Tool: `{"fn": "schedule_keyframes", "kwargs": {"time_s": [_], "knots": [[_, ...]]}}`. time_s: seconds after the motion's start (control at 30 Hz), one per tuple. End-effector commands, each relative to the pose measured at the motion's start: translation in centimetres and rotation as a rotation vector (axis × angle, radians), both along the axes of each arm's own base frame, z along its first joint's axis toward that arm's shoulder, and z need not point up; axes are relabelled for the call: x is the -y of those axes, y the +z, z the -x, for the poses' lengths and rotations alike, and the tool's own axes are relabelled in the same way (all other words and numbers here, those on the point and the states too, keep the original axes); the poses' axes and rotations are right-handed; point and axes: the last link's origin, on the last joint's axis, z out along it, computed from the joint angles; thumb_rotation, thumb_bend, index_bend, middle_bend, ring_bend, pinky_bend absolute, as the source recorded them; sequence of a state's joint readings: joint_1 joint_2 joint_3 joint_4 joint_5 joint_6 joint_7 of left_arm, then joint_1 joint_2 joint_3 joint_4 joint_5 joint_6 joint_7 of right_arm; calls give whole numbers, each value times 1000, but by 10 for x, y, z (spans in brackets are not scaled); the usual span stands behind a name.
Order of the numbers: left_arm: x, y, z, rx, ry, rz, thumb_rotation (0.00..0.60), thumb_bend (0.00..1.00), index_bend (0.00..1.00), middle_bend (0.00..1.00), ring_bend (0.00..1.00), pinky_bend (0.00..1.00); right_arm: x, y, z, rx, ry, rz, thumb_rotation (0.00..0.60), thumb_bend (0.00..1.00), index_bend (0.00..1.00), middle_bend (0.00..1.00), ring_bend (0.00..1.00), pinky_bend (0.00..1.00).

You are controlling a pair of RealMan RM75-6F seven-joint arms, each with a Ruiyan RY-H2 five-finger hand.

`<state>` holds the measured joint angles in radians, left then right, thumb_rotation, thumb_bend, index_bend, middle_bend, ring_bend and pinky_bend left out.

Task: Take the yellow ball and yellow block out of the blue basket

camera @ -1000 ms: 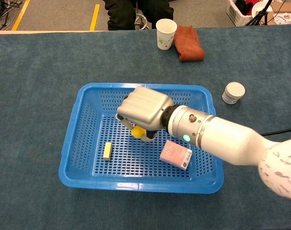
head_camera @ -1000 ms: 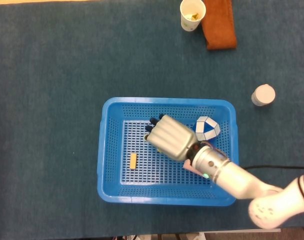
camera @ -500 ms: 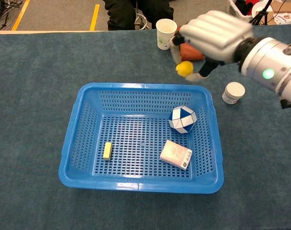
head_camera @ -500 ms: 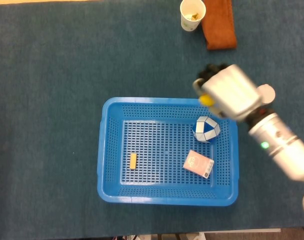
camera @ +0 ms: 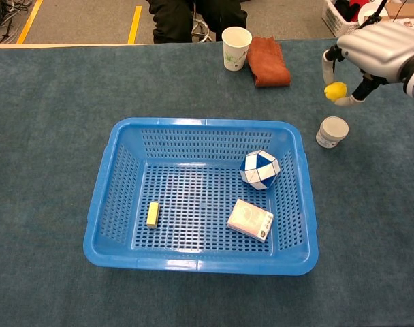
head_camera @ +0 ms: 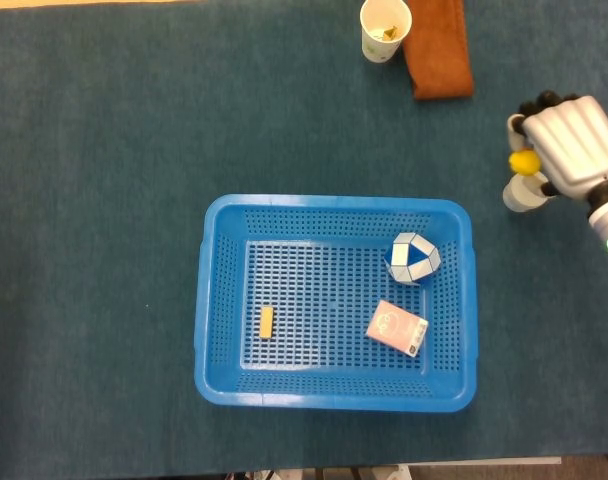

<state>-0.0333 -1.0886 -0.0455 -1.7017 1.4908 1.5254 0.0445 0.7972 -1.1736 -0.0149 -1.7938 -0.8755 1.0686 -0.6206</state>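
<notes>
My right hand (head_camera: 571, 143) (camera: 372, 55) hangs in the air to the right of the blue basket (head_camera: 212, 300) (camera: 105, 197), above a small white jar. It pinches the yellow ball (head_camera: 524, 162) (camera: 336, 90) between thumb and fingers. The yellow block (head_camera: 267, 322) (camera: 152, 214) lies flat on the basket floor at the left side. My left hand shows in neither view.
Inside the basket lie a blue-and-white ball-shaped puzzle (head_camera: 413, 258) (camera: 260, 169) and a pink box (head_camera: 397, 328) (camera: 250, 219). A small white jar (head_camera: 522, 195) (camera: 331, 131) stands right of the basket. A paper cup (head_camera: 385, 29) (camera: 236, 48) and a brown cloth (head_camera: 439, 50) (camera: 268, 60) sit at the back.
My right hand has lifted the yellow ball out of the basket and carried it rightward past the rim, ending above the white jar.
</notes>
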Motion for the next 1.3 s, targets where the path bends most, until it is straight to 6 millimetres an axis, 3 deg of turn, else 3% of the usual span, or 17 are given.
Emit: {"fn": "schedule_keyframes", "kwargs": {"time_s": [0.03, 0.2, 0.43, 0.73, 0.83, 0.93, 1.1, 1.3], "knots": [[1, -1, -1, -1, 2, 5, 600, 248, 292, 348, 233, 227, 0, -7, 19, -29, -51, -23, 600, 192, 552, 406, 288, 439], [3, -2, -1, -5, 9, 2, 600, 248, 292, 347, 233, 227, 0, -12, 40, -79, -88, -41, 600, 192, 552, 406, 288, 439], [5, -4, -4, -3, 6, 4, 600, 248, 292, 346, 233, 227, 0, -24, 51, -96, -95, -66, 600, 191, 527, 399, 287, 444], [9, -3, -4, -6, 11, -4, 600, 248, 292, 346, 233, 227, -2, -21, 42, -85, -48, -78, 600, 192, 86, 282, 192, 431], [10, -3, -5, -5, 9, -9, 600, 248, 291, 346, 233, 227, -6, -14, 30, -45, -22, -77, 600, 192, 15, 280, 190, 431], [10, -3, -6, -6, 8, -11, 600, 248, 291, 346, 233, 227, -13, -6, 9, 23, 34, -87, 600, 192, 63, 281, 190, 431], [9, -3, -10, -6, 0, -16, 600, 248, 291, 346, 233, 227, -32, 4, -42, 167, 191, -157, 600, 192, 311, 359, 244, 433], [13, 0, -13, -1, -3, -26, 600, 248, 291, 345, 233, 227, -51, -3, -91, 254, 322, -311, 600, 192, 458, 422, 294, 435]]}}
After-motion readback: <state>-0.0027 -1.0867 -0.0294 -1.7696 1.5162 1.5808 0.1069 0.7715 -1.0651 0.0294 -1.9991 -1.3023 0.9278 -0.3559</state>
